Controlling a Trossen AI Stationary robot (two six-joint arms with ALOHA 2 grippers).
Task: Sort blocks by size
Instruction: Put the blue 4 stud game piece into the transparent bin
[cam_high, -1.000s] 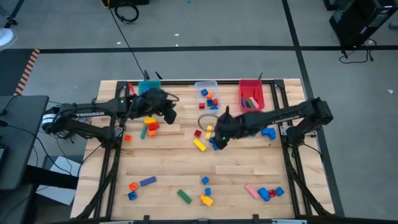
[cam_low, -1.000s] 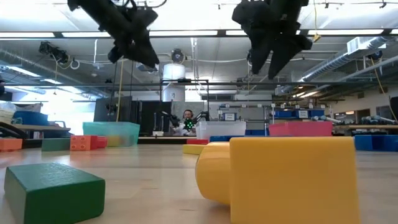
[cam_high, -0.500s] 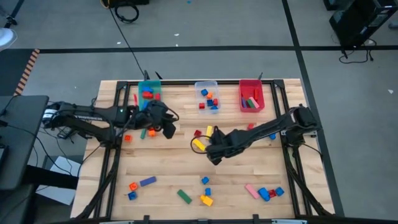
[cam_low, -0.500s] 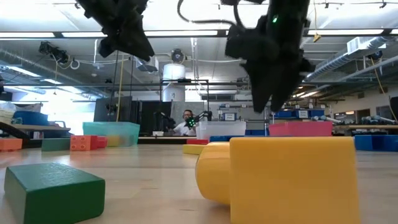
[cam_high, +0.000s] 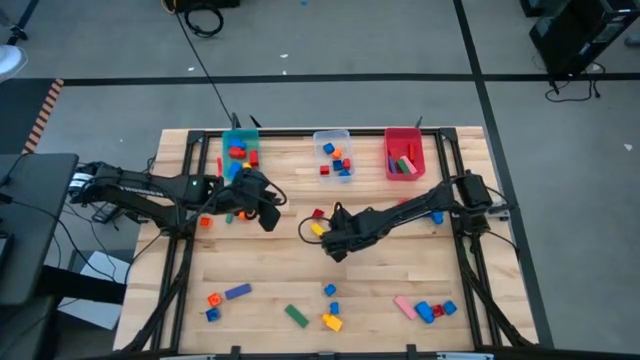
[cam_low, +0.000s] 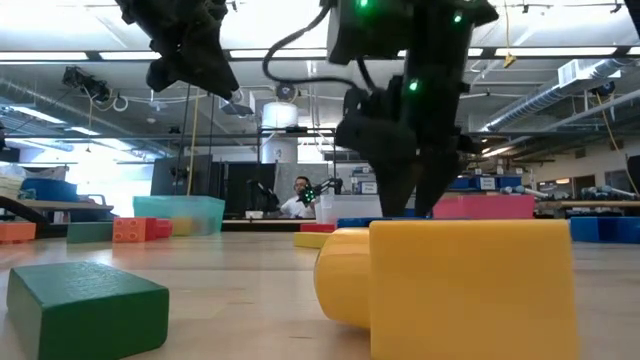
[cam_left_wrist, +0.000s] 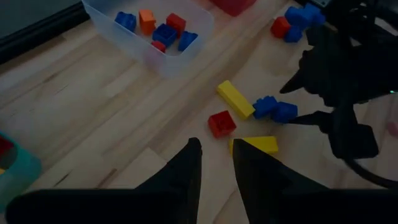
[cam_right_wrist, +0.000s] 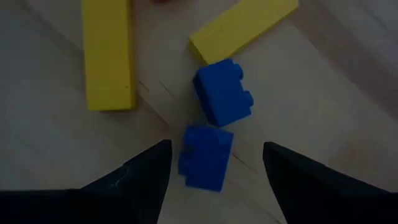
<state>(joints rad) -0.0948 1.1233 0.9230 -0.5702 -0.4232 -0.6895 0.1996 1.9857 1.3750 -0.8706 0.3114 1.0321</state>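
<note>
Two small blue blocks lie side by side on the table next to two yellow bars. My right gripper hangs open just above them, pointing down; its fingers stand on either side of the nearer blue block without touching it. In the high view it is at mid-table. My left gripper is raised over the left half, in front of the teal bin. Its fingers stand a narrow gap apart with nothing between them. A red block lies beyond them.
The clear bin and the red bin stand at the far edge with blocks inside. Loose blocks lie near the front edge: purple, green, yellow, pink. Bare wood lies between.
My right gripper has sunk toward the table and gone toward its left and near edges, ending over the blue blocks. My left gripper has drawn away from the teal bin toward the near edge.
</note>
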